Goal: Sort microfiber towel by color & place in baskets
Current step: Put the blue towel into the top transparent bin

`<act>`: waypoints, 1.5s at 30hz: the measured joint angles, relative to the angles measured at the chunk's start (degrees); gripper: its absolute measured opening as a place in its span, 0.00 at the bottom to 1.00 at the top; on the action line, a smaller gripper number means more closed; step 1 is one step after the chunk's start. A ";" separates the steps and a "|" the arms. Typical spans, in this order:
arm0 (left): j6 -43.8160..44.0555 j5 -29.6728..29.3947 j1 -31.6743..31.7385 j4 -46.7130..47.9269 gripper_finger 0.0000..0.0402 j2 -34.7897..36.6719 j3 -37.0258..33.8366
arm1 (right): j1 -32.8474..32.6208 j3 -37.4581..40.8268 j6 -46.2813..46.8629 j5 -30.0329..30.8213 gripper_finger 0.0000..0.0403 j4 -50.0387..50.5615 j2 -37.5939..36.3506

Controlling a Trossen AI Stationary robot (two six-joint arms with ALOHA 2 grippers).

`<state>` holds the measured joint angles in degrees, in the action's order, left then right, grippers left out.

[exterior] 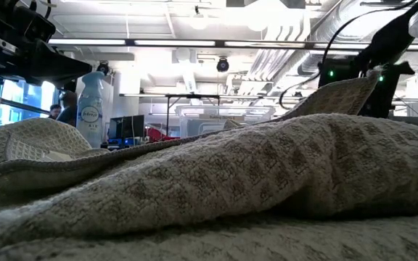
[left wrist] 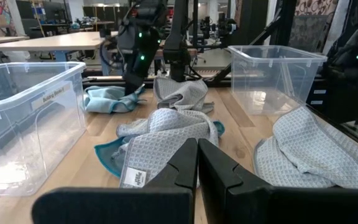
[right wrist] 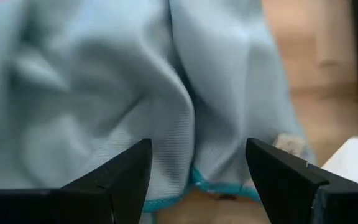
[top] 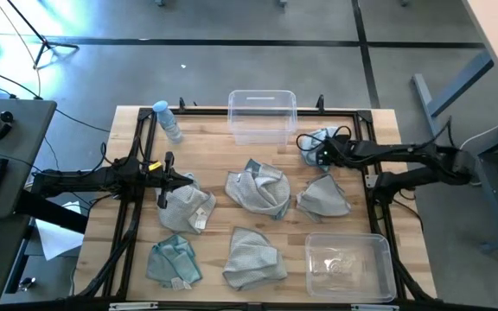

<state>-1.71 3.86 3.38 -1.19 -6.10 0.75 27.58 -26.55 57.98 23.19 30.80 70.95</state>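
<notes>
Right claw (right wrist: 197,180): fingers spread wide, nothing held; it hangs close above a light blue towel (right wrist: 135,93), whose folds and teal hem lie straight ahead between the two fingers. No touch can be made out.

Blue towel at right claw (top: 320,141): crumpled on the tabletop (top: 210,168) directly under the right claw, just beside the far basket (top: 262,117).

Handling: judged soft, light and limp; it should bunch and drape when lifted, not slide stiffly. A raised fold near the middle looks like the best place to pinch, since a hem or corner may slip or leave the cloth trailing.

Left claw (left wrist: 197,163): fingers pressed together, gripping nothing visible; it sits well above the tabletop with a grey towel (top: 187,207) below and to one side.

Other towels: ahead of the left claw lies a grey towel over a teal one (left wrist: 166,134), another grey towel (left wrist: 309,152) to one side, and more beyond, towards the right arm.

Baskets: the far basket and the near basket (top: 348,263) are see-through and hold no cloth; the near one is well apart from the right claw.

Air freshener bottle (top: 168,121): stands near the tabletop's far left corner, well apart from both claws.
</notes>
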 joint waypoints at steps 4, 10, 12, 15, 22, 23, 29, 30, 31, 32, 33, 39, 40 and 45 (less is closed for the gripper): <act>-0.01 -0.01 0.01 0.00 0.00 0.01 0.00 | 0.12 -0.01 -0.44 -0.42 0.64 -2.36 4.54; -0.01 -0.02 0.00 0.00 0.00 -0.01 0.00 | 0.12 -0.15 -0.42 0.04 0.57 -3.81 7.67; 0.00 -0.02 0.01 0.00 0.00 0.00 0.00 | 0.13 -0.17 -0.44 -0.58 0.49 -3.97 7.70; 0.01 -0.01 0.01 0.00 0.00 -0.01 0.00 | 0.10 -0.17 -0.64 -1.64 0.33 -3.99 7.28; 0.00 -0.01 0.01 0.00 0.00 0.00 0.00 | 0.04 -0.32 -2.73 -5.62 0.04 -0.07 1.24; 0.00 0.00 0.02 0.00 0.00 0.00 0.00 | 0.03 -0.88 -2.64 -5.90 0.05 2.68 -0.11; 0.01 0.00 0.00 0.00 0.00 0.01 0.00 | 0.03 -8.05 -5.28 -0.39 0.01 14.88 -9.86; -0.01 -0.01 0.01 0.00 0.00 0.00 0.00 | 0.03 -9.86 -5.46 0.71 0.02 15.97 -11.35; 0.01 0.00 0.02 0.00 0.00 0.00 0.00 | 0.03 -11.87 -5.57 2.04 0.02 16.91 -12.82; 0.00 -0.01 0.00 0.00 0.00 0.00 0.00 | 0.01 -13.81 -5.72 3.41 0.01 17.95 -14.19; -0.01 -0.01 0.00 0.00 0.00 -0.01 0.00 | 0.01 -15.79 -6.39 4.65 0.01 19.15 -15.31; 0.00 0.00 0.00 0.00 0.00 -0.01 0.00 | -0.19 -29.71 -14.23 7.90 0.01 18.92 -17.61; 0.00 -0.01 0.01 0.00 0.00 0.00 0.00 | -0.58 -32.07 -16.17 8.06 0.01 17.93 -17.09; -0.01 0.00 0.00 0.00 0.00 0.01 0.00 | -4.37 -42.58 -24.75 8.67 0.00 9.67 -12.46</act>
<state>-1.72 3.86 3.38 -1.19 -6.09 0.75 23.21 -69.12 33.23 31.86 40.48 58.49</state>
